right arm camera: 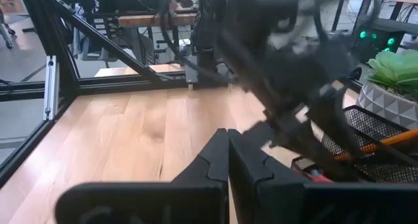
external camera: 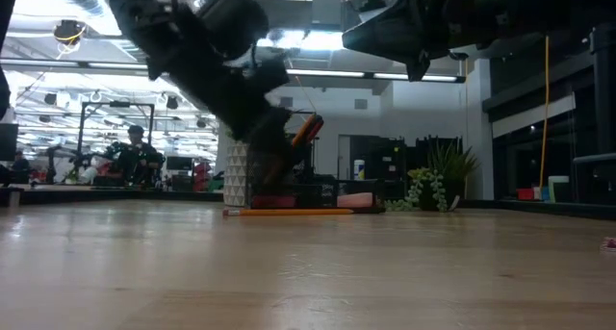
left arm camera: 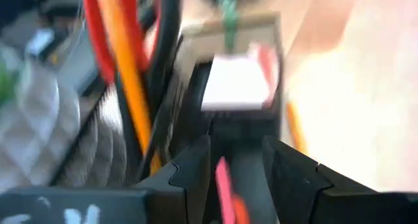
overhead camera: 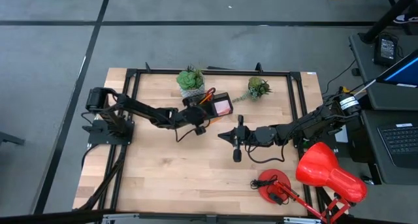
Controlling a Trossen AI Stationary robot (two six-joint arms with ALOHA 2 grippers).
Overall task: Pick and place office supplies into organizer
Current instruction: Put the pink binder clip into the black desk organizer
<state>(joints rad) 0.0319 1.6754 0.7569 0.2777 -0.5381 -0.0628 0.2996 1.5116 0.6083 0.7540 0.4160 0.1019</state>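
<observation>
The black mesh organizer (overhead camera: 210, 106) stands at the table's far middle, beside a potted plant (overhead camera: 191, 80). In it are a pink sticky-note pad (left arm camera: 236, 83), an upright orange pencil (left arm camera: 127, 87) and red scissor handles (left arm camera: 98, 28). My left gripper (left arm camera: 236, 162) is open just over the organizer's near end (overhead camera: 200, 115). A thin pink-red piece (left arm camera: 223, 185) lies between and below its fingers; no touch shows. Another orange pencil (external camera: 289, 212) lies flat on the table by the organizer. My right gripper (overhead camera: 225, 136) is shut and hangs over mid-table with nothing in it (right arm camera: 227, 152).
A second plant (overhead camera: 258, 88) stands right of the organizer. A red desk lamp (overhead camera: 326, 172) with its round base (overhead camera: 273, 183) fills the near right corner. A black frame rail (overhead camera: 209, 72) runs round the table. Bare wood lies across the near left (overhead camera: 170, 178).
</observation>
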